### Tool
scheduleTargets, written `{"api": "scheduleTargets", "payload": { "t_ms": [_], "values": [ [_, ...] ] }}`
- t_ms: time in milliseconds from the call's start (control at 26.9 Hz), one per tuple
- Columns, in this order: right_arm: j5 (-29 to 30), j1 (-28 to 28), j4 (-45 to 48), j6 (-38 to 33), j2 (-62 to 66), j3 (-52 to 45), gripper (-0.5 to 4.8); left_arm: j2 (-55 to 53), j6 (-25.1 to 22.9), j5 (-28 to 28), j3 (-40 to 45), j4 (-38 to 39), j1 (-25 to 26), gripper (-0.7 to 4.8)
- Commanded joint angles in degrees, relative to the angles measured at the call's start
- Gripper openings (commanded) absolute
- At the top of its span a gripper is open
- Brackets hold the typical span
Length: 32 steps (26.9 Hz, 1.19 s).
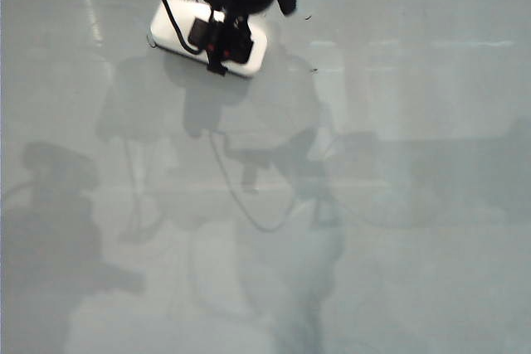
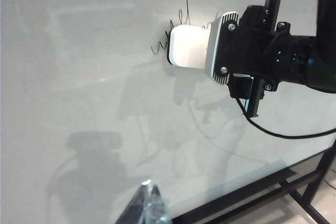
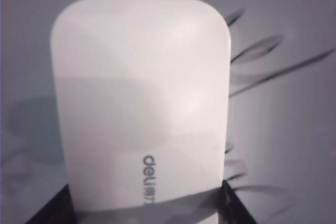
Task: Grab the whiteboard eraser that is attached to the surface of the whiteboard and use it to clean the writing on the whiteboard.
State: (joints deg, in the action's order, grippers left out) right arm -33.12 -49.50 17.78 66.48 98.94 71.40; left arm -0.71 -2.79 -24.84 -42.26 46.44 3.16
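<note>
The right gripper [image 1: 222,43] sits at the top of the exterior view, over the eraser [image 1: 178,26], which is held just off the whiteboard [image 1: 398,205]. In the right wrist view the eraser [image 3: 142,108] fills most of the frame, white with rounded corners and small grey lettering near one end; two dark finger tips [image 3: 236,208] flank that end, one each side, so the right gripper [image 3: 142,213] is clenched on the eraser. In the left wrist view the same gripper [image 2: 202,51] comes in from the side, and the eraser [image 2: 188,46] sticks out from its black and silver head, held just off the whiteboard [image 2: 79,77].

The writing [image 2: 173,27], thin black loops, shows just around the eraser's edges, partly covered by it. In the right wrist view blurred black strokes of the writing [image 3: 262,51] run beside the eraser. In the exterior view only tiny dark marks [image 1: 309,16] show right of the arm.

The left gripper [image 2: 148,205] is low at the frame edge in its own view, well apart from the eraser, holding nothing; its shiny tips sit close together, fully closed. A black frame bar [image 2: 252,192] runs along the board's edge.
</note>
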Motion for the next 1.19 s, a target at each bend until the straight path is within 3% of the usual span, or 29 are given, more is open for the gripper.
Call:
{"api": "scheduleTargets", "payload": {
  "t_ms": [37,371,594,817,1188],
  "values": [
    [-1.92,-2.25,6.88,10.82,-0.55,1.57,1.80,0.00,0.24,-0.02,-0.15,-1.18,0.02,-0.02],
    [-3.13,-3.82,-3.56,14.38,-0.50,10.78,1.81,0.00,0.24,0.00,-0.15,-1.31,0.02,-0.02],
    [-1.68,-2.73,-9.03,14.80,0.35,11.10,1.80,0.00,0.24,0.07,-0.15,-1.31,0.02,-0.02],
    [-6.82,-2.32,-9.20,18.75,1.29,13.20,1.80,0.00,0.22,0.20,-0.15,-1.49,0.02,-0.02],
    [-12.44,-3.82,-18.99,16.76,1.86,20.85,1.81,0.00,0.22,0.20,-0.15,-2.54,0.02,-0.02]
  ]
}}
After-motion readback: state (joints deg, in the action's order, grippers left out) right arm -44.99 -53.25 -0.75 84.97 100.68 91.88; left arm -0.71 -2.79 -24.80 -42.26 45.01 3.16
